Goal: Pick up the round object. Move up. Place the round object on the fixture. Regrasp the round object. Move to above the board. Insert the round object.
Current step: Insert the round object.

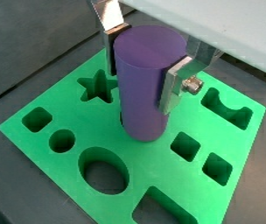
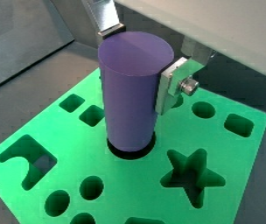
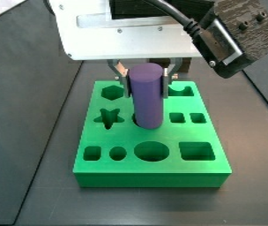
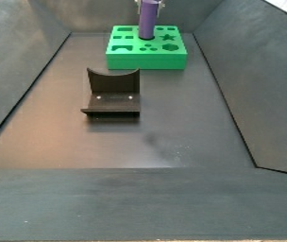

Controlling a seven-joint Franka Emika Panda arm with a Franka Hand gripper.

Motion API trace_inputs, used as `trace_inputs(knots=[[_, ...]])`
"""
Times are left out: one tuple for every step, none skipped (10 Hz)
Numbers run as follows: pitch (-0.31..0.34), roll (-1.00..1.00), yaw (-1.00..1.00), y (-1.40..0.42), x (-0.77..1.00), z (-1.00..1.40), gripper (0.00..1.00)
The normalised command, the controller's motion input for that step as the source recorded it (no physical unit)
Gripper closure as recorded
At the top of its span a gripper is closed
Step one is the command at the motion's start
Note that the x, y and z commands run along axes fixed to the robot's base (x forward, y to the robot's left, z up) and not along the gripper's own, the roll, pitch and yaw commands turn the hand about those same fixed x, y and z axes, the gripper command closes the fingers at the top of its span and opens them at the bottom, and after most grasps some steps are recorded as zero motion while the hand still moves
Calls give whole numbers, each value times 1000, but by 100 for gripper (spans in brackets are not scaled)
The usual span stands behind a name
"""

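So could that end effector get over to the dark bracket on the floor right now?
Probably not yet: the end effector stands over the green board, its fingers either side of the purple peg held just above a hole. The fixture sits unobstructed.

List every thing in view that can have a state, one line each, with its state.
Claw: over the board, shut on the round object.
Round object: upright, lower end just above a round hole.
Board: flat on the floor, holes empty.
Fixture: on the floor, empty.

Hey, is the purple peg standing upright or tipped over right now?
Upright. The purple peg stands vertical between the plates of the hand, its lower end just above a round hole of the green board.
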Motion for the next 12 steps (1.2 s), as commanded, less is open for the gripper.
trace_inputs(knots=[[-13,216,189,0,0,-894,100],[-26,230,220,11,0,-860,100],[-14,220,194,23,0,-880,100],[-9,213,186,0,0,-909,100],[-9,209,223,0,0,-917,100],[0,230,226,-77,0,-860,100],[0,214,214,-160,214,-831,100],[0,227,191,-120,317,-797,100],[0,171,111,-126,169,-497,100],[0,30,0,-17,0,0,100],[0,6,0,0,0,0,100],[0,0,0,0,0,0,100]])
